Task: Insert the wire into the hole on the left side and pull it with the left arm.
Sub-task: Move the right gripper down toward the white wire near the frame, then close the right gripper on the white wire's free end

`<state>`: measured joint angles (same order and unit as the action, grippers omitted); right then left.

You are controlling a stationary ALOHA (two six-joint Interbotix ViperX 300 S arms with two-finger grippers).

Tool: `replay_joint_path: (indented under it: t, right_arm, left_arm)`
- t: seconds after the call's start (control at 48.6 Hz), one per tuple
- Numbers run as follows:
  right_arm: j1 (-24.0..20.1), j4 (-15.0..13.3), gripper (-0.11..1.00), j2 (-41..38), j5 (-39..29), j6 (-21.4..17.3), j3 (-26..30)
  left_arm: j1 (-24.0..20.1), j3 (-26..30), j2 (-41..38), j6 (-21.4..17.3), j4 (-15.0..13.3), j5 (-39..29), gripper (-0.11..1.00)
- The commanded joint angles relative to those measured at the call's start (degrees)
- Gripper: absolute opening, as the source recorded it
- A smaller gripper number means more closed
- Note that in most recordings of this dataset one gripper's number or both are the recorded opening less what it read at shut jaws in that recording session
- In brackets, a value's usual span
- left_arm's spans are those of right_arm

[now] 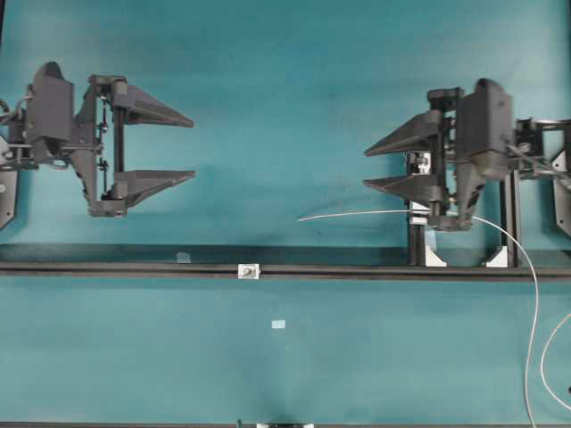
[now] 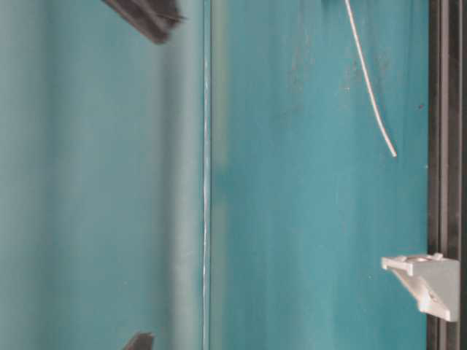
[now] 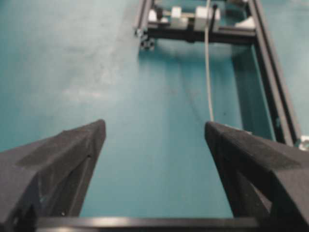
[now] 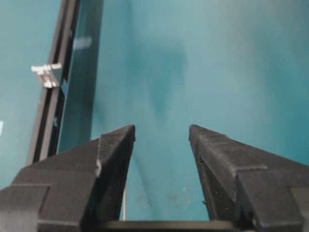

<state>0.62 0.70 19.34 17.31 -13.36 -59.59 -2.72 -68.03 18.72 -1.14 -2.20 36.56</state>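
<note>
The thin whitish wire (image 1: 384, 213) lies on the teal table and then curves down the right side. Its free end points left, short of the small white block with the hole (image 1: 249, 271) on the black rail (image 1: 357, 270). My right gripper (image 1: 366, 169) hovers open just above the wire's straight part, with nothing between its fingers. Far to the left, my left gripper (image 1: 193, 147) is wide open and empty. In the left wrist view the wire (image 3: 208, 72) ends near the right fingertip (image 3: 212, 130). The right wrist view shows the block (image 4: 47, 75) ahead on the left.
A taller white clamp in a black frame (image 1: 426, 234) stands on the rail under my right wrist. Pale blue tape scraps lie by the rail (image 1: 183, 258) and in front of it (image 1: 278, 324). The wire's tail loops at the right edge (image 1: 533, 339).
</note>
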Motion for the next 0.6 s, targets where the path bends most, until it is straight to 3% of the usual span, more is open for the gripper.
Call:
replay_joint_path:
  t: [0.0, 0.576]
  right_arm:
    - [-0.2, 0.0, 0.59, -1.6, 0.6, -1.7, 1.8]
    - [-1.8, -0.4, 0.59, -10.1, 2.4, -3.4, 4.3]
  left_arm:
    - [-0.2, 1.2, -1.5, -0.1, -0.1, 1.5, 0.68]
    - [-0.6, 1.5, -4.3, -0.1, -0.1, 3.6, 0.68]
